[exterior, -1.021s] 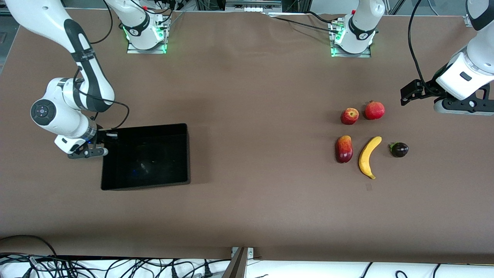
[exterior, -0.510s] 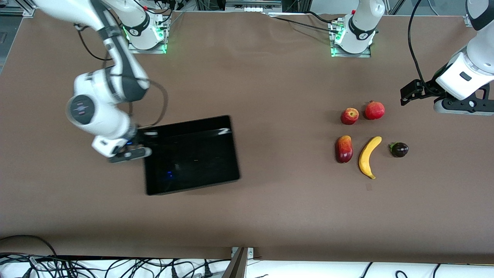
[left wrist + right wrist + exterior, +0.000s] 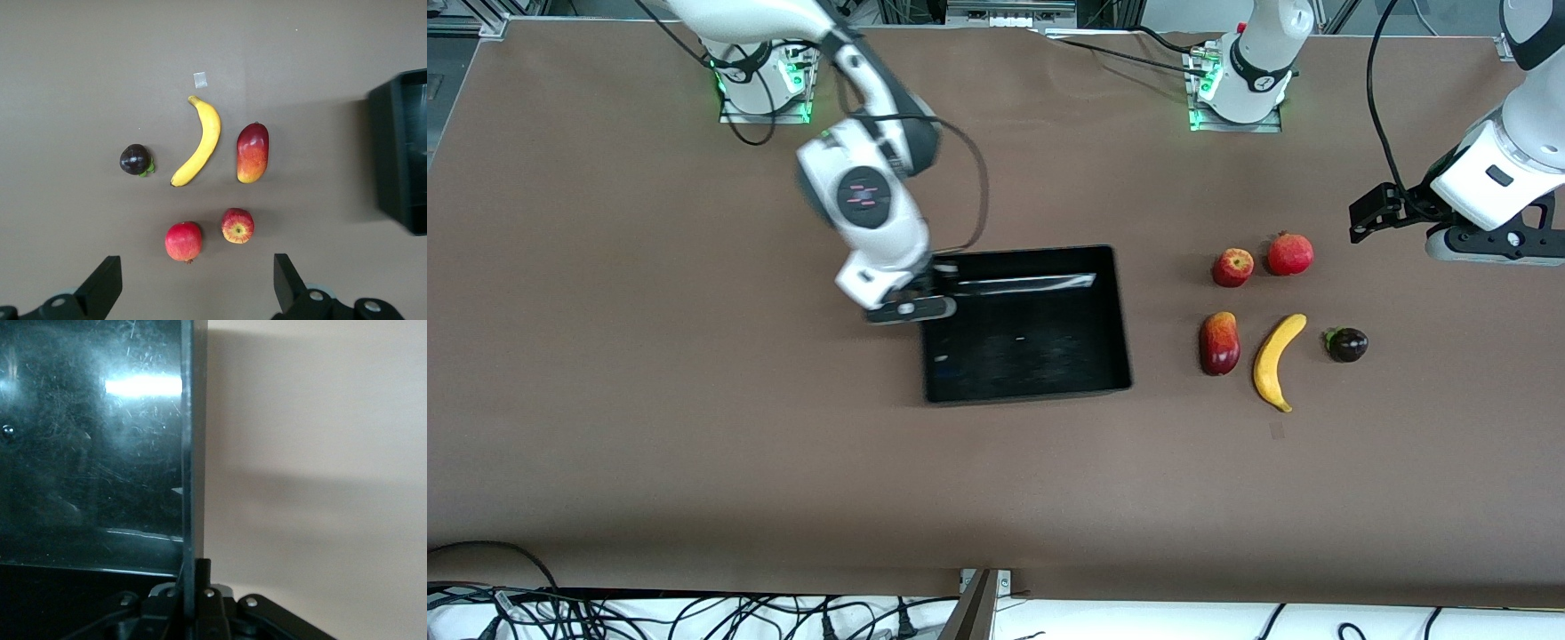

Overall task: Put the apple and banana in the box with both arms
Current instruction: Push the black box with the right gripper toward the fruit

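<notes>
The box (image 3: 1032, 347) hangs in the air over the brown table (image 3: 694, 444) near its middle, w/ the right gripper (image 3: 921, 298) pinched on the box wall at the end toward the right arm's base, jaws narrow, only the thin wall between them. Toward the left arm's end lie 5 fruits: 1 apple (image 3: 1233, 267), 1 banana (image 3: 1276, 359) nearer the camera, 1 mango (image 3: 1219, 343) beside it, 1 red round fruit (image 3: 1290, 254), 1 dark purple fruit (image 3: 1346, 344). The left gripper (image 3: 193, 287) hangs over the table's end by the fruits, waiting, jaws wide & holding nothing.

Bare table (image 3: 996, 480) (camera side) unobstructed
</notes>
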